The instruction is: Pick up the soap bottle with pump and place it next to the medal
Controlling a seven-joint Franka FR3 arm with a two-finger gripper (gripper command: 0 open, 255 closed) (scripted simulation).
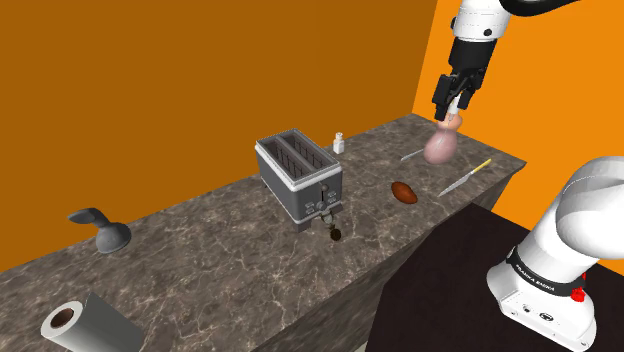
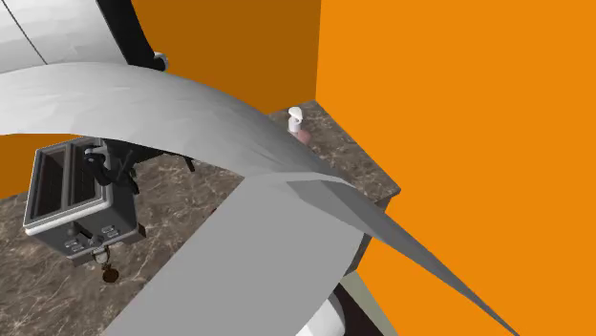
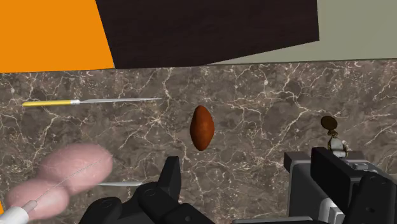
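Approach phase, by judgement from the layout. Shows the gripper (image 1: pixel 451 112) high over the marble counter (image 1: pixel 200 262) between the toaster and the soap bottle, overlapping in the shoulder view the top of the soap bottle (image 1: pixel 440 148). Opening of the gripper: impossible to tell from these views. Locates the soap bottle near the meeting of the two orange walls, apparently standing on the counter, well apart from the medal (image 1: pixel 335 235). In the second exterior view, presents the white pump (image 2: pixel 296 117) bare, with nothing black around it; in the wrist view, sets the pink body off to one side of the gripper rather than ahead of it. Hence judged ungrasped, the height probably chosen to clear the pump before descent.

Places the medal just beside the lever end of the toaster (image 1: pixel 300 176), ribbon toward the toaster, with bare counter on the open sides as a likely set-down spot. Between soap bottle and medal: a brown oval object (image 1: pixel 403 192), a yellow-handled knife (image 1: pixel 465 178) and a thin grey utensil (image 1: pixel 415 153), all flat enough to be cleared by a lifted carry.

Long axis of the soap bottle: roughly vertical, bulbous pink body below, narrow neck and pump above. Slight lean in the shoulder view matched by the wall corner, so probably the camera's. Pump head pointing up; nozzle direction too small to read. Favours a grasp at the neck, the rounded body seeming likely to slip.
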